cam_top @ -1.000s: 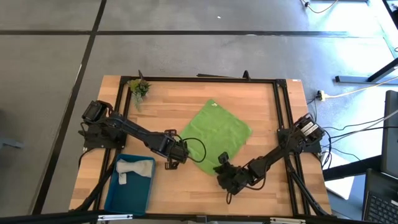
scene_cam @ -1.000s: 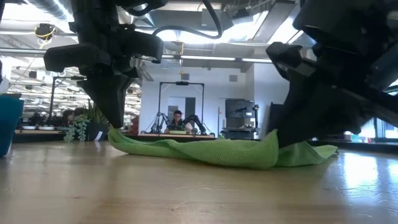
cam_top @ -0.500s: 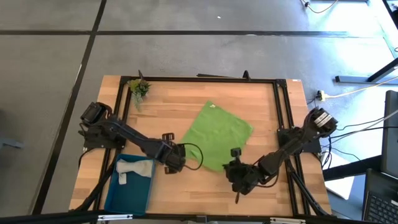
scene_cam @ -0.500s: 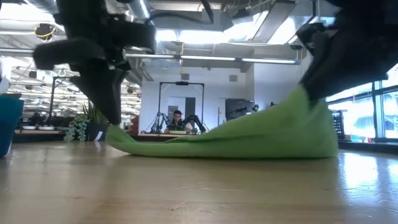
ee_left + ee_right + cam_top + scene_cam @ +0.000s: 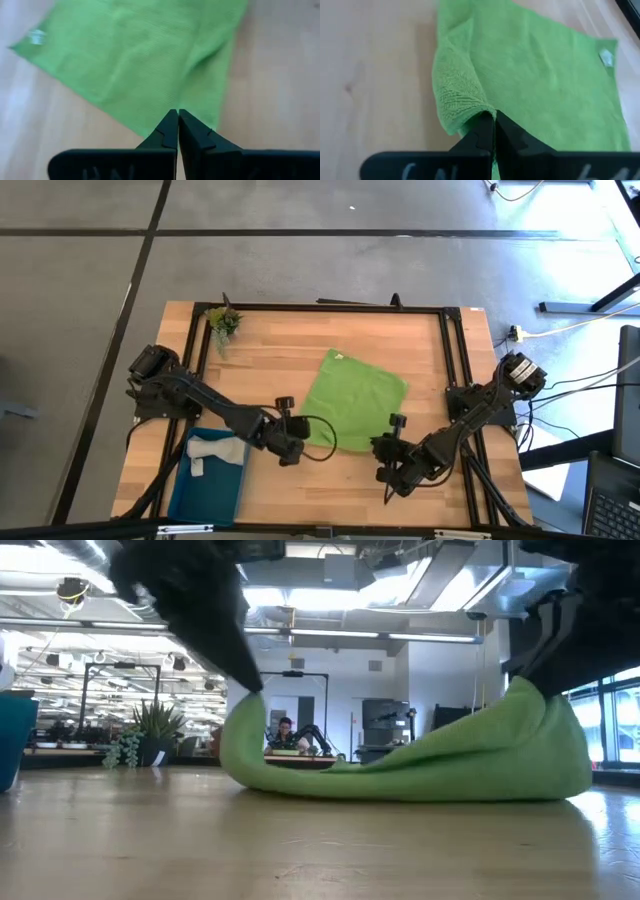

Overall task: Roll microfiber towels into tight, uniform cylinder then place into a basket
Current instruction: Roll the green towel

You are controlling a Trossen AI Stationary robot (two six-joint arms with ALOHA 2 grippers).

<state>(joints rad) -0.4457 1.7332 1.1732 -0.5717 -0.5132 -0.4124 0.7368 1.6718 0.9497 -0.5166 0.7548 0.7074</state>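
Observation:
The lime green towel [image 5: 352, 402] lies spread on the wooden table, its far part flat and its two near corners raised. My left gripper [image 5: 294, 448] is shut on the near left corner. My right gripper [image 5: 386, 452] is shut on the near right corner. In the low view the towel [image 5: 420, 765] sags between the two raised corners. The teal basket [image 5: 185, 498] stands at the near left, and the light grey towel [image 5: 216, 450] lies inside it. My left gripper pinches the green towel's near left corner [image 5: 165, 116] between its two shut fingers, coming from above and the near side. That corner [image 5: 238, 715] is lifted off the table; the cloth hangs from it and runs down onto the table. My right gripper pinches the green towel's near right corner [image 5: 472, 107] between its two shut fingers, and the cloth is bunched into folds there. The corner [image 5: 535, 700] is held above the table, and the towel slopes down from it to the flat part.
A small green plant sprig [image 5: 223, 321] stands at the far left corner. A black frame [image 5: 330, 308] runs around the table's edge. Bare wood lies between the basket and the grippers, along the near edge.
My right gripper has lifted the towel's near right corner and gone toward the table's right edge. My left gripper has then lifted the near left corner and gone a little toward the near edge. The near edge now hangs between them; the far part stays flat.

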